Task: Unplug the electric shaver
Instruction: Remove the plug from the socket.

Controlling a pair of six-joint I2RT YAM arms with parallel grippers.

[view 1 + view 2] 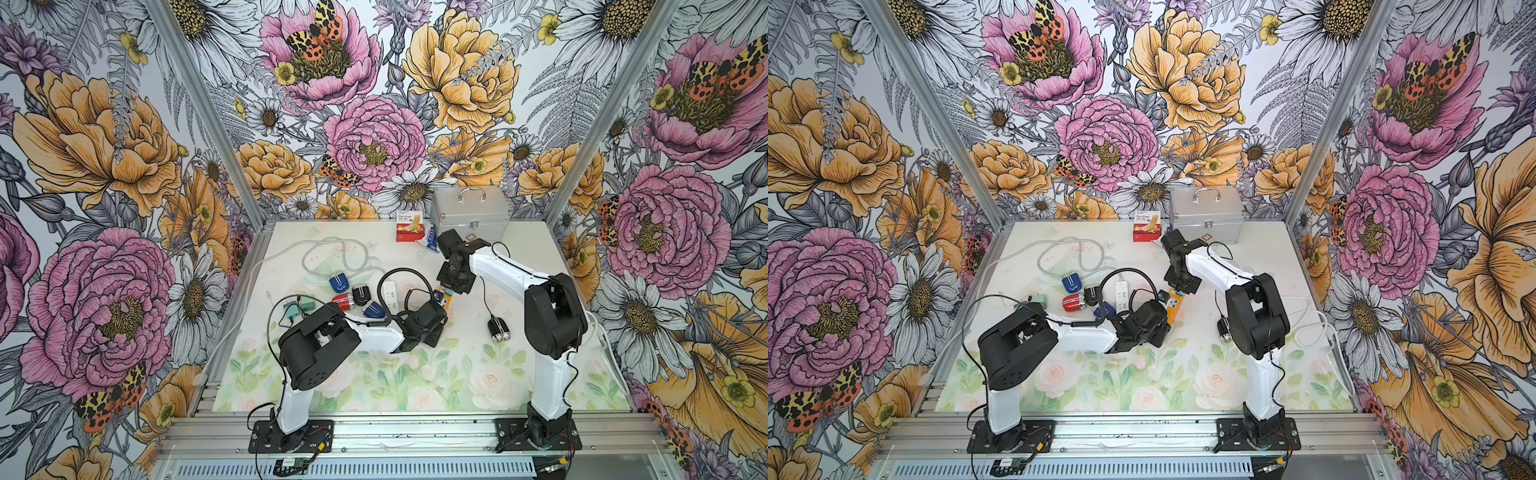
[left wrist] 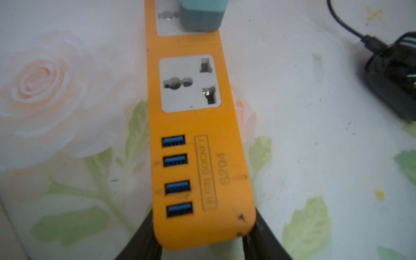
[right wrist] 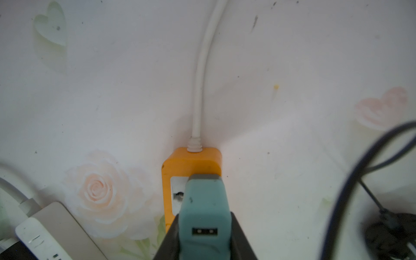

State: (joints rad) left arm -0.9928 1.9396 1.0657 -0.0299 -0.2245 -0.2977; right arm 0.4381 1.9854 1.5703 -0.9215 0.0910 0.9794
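An orange power strip lies mid-table, also seen in both top views. My left gripper is shut on its USB end, one finger pressed to each side. A teal plug adapter stands in the strip's far socket. My right gripper is shut on it, and the adapter's USB port has no cable in it. The electric shaver is black with silver heads. It lies to the right of the strip with a thin black cable attached.
A white power strip and several small coloured shavers lie left of the orange strip. Clear tubing loops behind them. A silver case and a red box stand at the back. The orange strip's white cord runs away across the mat.
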